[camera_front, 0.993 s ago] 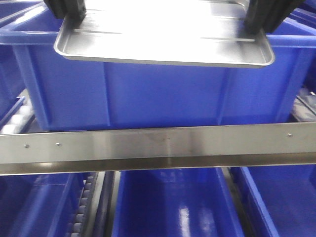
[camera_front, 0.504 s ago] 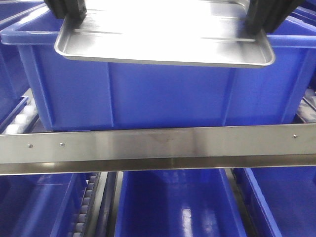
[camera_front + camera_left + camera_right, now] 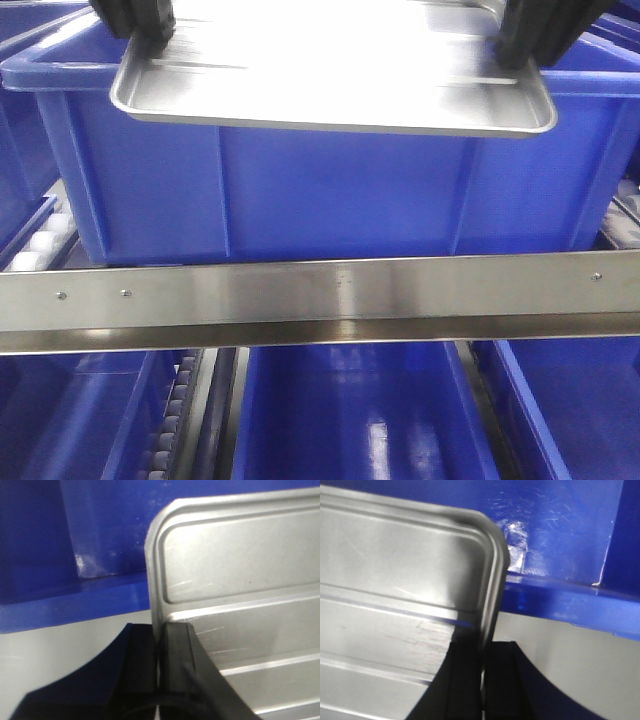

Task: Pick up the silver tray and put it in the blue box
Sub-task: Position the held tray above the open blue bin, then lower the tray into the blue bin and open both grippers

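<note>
At blue box (image 3: 340,200) rim | silver tray (image 3: 330,100) | steel rail (image 3: 320,300), crates (image 3: 350,420) below

We count one silver tray (image 3: 330,85) and two black pincers: the left pincer (image 3: 150,35) and the right pincer (image 3: 520,50). Blue boxes come to five: the blue box (image 3: 340,190) behind the tray, a neighbouring box (image 3: 20,130) at its left, and three beneath the rail, the lower left box (image 3: 70,420), lower middle box (image 3: 350,410) and lower right box (image 3: 570,410). A sixth may sit at the top right, though too little shows. We count one steel rail (image 3: 320,300) and three roller tracks, the upper left track (image 3: 35,245), the upper right track and the lower track (image 3: 170,420).
</note>
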You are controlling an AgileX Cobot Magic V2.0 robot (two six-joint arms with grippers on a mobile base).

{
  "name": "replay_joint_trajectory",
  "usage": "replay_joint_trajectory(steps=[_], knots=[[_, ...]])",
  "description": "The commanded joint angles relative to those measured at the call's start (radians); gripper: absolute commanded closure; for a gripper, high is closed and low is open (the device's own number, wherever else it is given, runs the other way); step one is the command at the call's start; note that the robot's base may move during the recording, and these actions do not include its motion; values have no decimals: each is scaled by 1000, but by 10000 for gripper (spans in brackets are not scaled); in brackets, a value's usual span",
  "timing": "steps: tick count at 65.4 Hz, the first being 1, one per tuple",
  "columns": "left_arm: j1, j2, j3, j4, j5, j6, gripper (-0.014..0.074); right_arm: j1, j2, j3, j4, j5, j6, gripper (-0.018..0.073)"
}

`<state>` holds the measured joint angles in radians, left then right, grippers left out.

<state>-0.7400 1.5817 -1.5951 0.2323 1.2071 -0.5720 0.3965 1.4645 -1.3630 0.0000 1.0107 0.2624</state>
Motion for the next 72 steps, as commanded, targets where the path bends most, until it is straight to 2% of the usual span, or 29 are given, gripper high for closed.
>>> replay_joint_trajectory(steps=[1, 54, 63, 72], knots=[[-5, -39, -23, 27, 12, 38, 701, -4, -40, -40, -31, -61, -18, 502], [-5, -39, -35, 32, -12, 38, 701, -4, -41, -49, -36, -33, -19, 502], [-5, -39, -90, 34, -16, 38, 701, -4, -45, -115, -41, -6, -35, 502], [-3, -39, -174, 66, -89, 40, 701, -4, -45, -238, -41, 22, -63, 502]])
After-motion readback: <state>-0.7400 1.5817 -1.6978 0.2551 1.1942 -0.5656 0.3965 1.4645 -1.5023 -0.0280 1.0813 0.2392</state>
